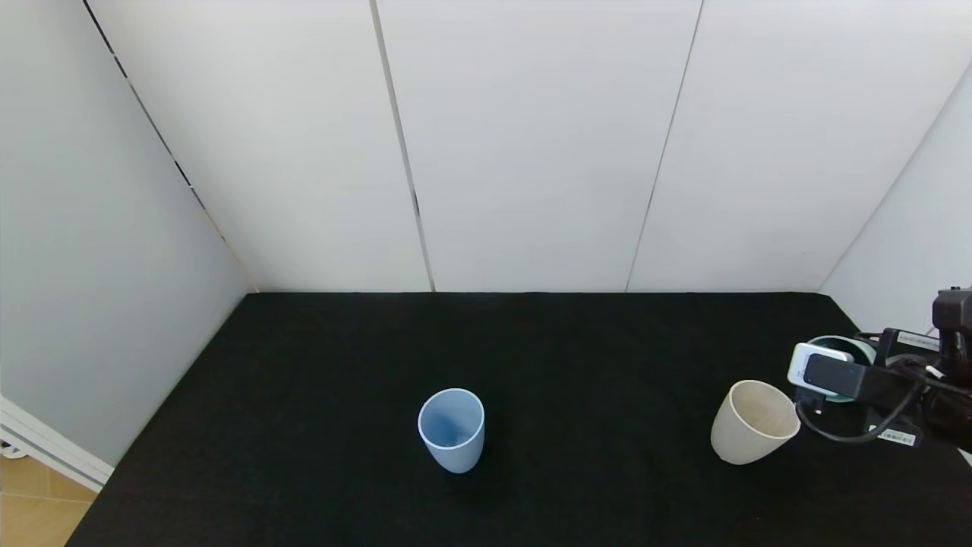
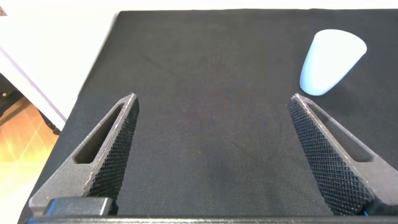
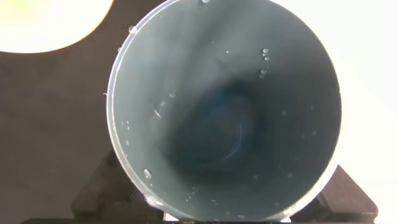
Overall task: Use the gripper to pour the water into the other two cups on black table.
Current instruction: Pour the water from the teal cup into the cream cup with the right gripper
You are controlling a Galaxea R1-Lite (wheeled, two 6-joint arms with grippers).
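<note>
My right gripper is at the right edge of the black table, shut on the mint-green cup, which stands about upright. In the right wrist view its dark teal inside fills the frame, with droplets on the wall and a faint glint of water at the bottom. The cream-beige cup stands right beside it, towards the table's middle, and shows in the right wrist view. The light blue cup stands at mid-table. My left gripper is open and empty above the cloth, with the blue cup ahead of it.
White wall panels close off the back and both sides of the table. The table's left edge drops to a wooden floor. Black cables loop off the right wrist.
</note>
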